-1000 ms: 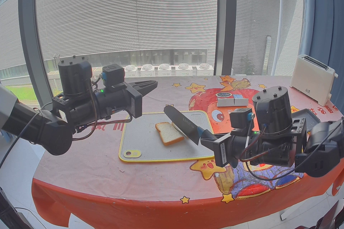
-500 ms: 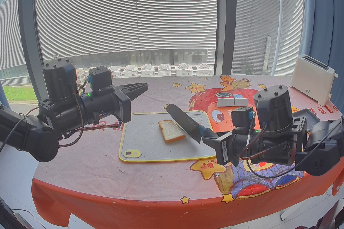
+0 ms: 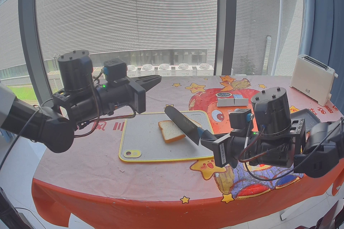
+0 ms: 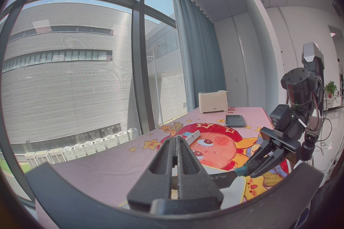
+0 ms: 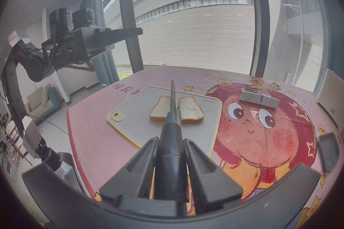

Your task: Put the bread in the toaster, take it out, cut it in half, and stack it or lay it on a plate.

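— While we are looking down from the head camera, what is the right gripper (image 3: 209, 138) doing?

— We are seeing it clamping the dark handle of the knife (image 3: 182, 123), with its fingers pressing on both sides. It is hanging at four o'clock of the cutting board (image 3: 143, 147). The blade is running toward ten o'clock and tilting upward at the tip.

— And where is the bread (image 3: 171, 131) lying?

— It is lying on the board, a little toward three o'clock of the board's middle, and the blade is crossing over it. In the right wrist view bread is showing on both sides of the blade. We are not managing to tell whether it is one slice or two halves, since the blade is hiding the middle.

— What are we seeing of the left gripper (image 3: 152, 80)?

— It is hovering well above the tablecloth (image 3: 107, 176) at eleven o'clock of the board. Its fingers are pressing together with nothing between them.

— And the rest?

— The toaster (image 3: 313, 78) is standing at two o'clock, near the table's far edge and well apart from the board. A dark tray (image 4: 235, 120) is sitting at three o'clock, between the toaster and the right arm. A grey block (image 3: 233, 101) is resting at one o'clock.
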